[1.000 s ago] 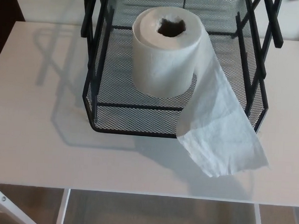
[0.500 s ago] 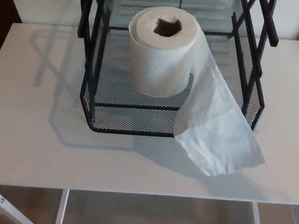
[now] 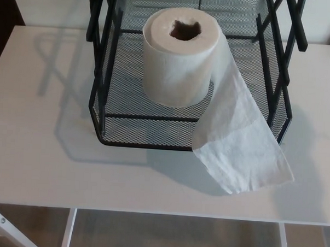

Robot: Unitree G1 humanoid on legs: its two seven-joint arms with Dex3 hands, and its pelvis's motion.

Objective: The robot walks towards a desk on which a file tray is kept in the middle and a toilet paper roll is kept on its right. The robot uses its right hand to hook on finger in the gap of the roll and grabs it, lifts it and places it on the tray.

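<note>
A white toilet paper roll (image 3: 177,61) stands upright inside the black wire-mesh file tray (image 3: 137,130), its core hole facing up. A loose sheet (image 3: 241,143) trails from the roll over the tray's front right rim and lies on the white desk (image 3: 38,151). Neither of my hands shows in the head view.
The tray's upright black frame posts (image 3: 101,22) rise at its left and right sides. The desk's front edge (image 3: 150,212) runs across the bottom, with a white leg brace (image 3: 7,226) and the floor below.
The whole picture has shifted slightly, so the camera has moved. The roll, the sheet and the tray keep their places relative to each other.
</note>
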